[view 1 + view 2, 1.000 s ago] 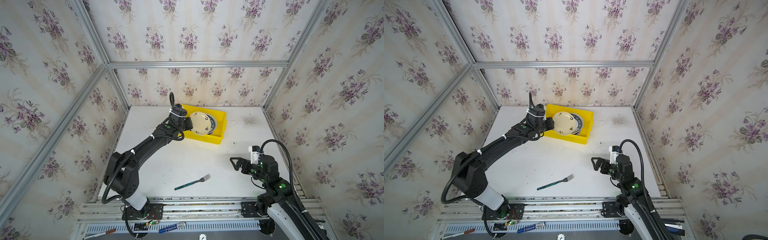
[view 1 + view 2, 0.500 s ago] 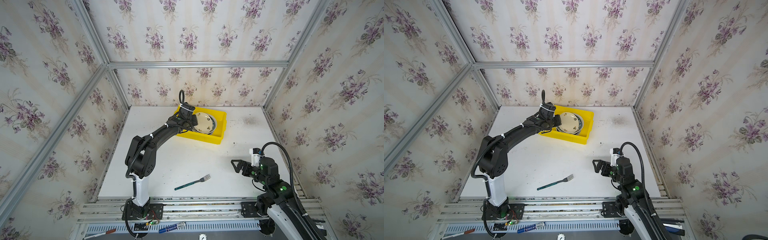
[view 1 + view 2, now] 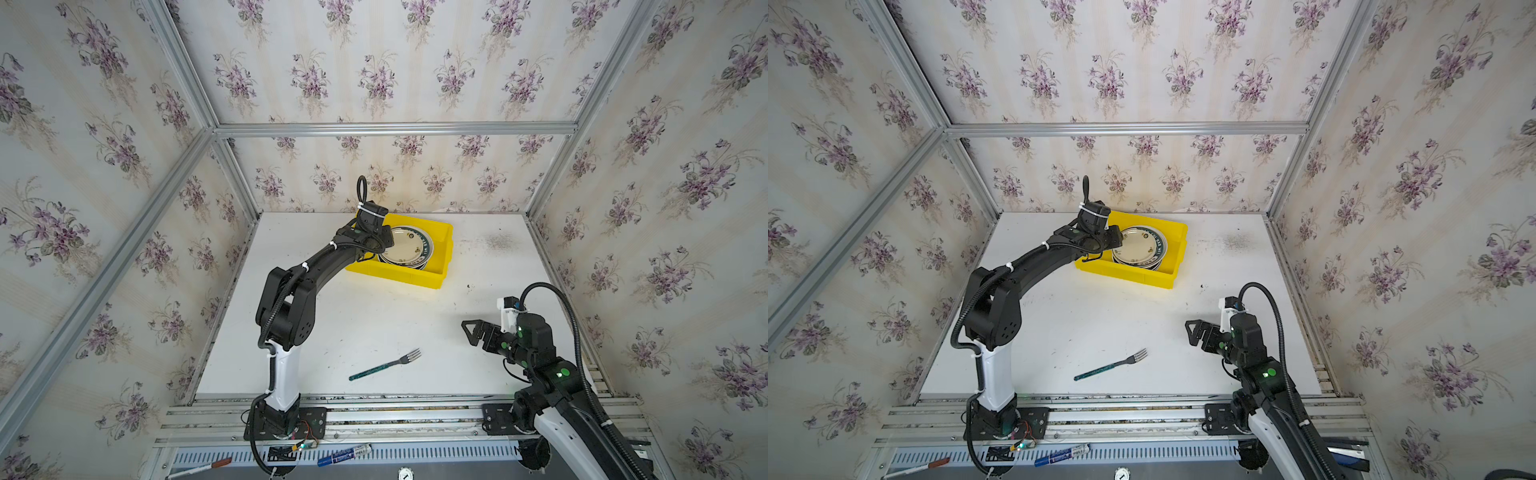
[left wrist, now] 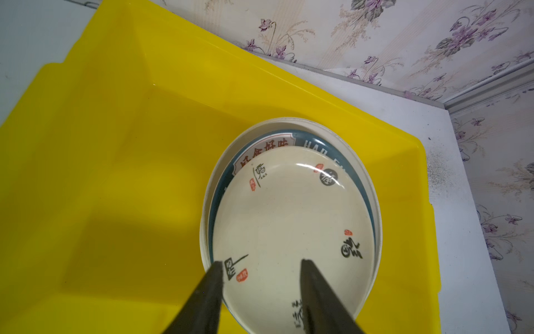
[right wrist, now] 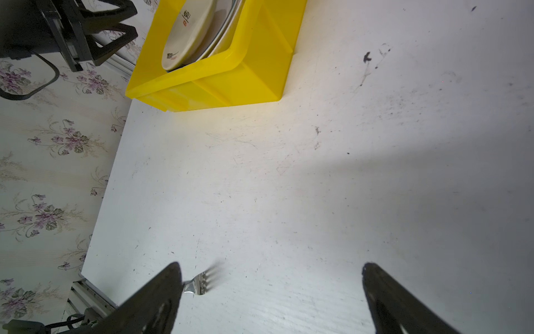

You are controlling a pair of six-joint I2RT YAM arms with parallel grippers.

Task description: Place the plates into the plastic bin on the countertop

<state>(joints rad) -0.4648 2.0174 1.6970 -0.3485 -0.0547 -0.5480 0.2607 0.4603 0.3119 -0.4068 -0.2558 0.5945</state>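
In a top view, the plastic bin (image 3: 401, 277) is sitting toward the back of the countertop (image 3: 374, 316), and the plates (image 3: 409, 249) are lying stacked inside its right part. The left gripper (image 3: 383, 246) is hanging over the bin's left part, at the edge of the stack. The right gripper (image 3: 471, 330) is hovering near the front right, while a fork (image 3: 384, 365) is lying apart from it near the front edge.

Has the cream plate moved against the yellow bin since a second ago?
Yes. The cream plate has sunk from above the rim of the plastic bin onto the stack inside; the left gripper has let go, jaws apart.
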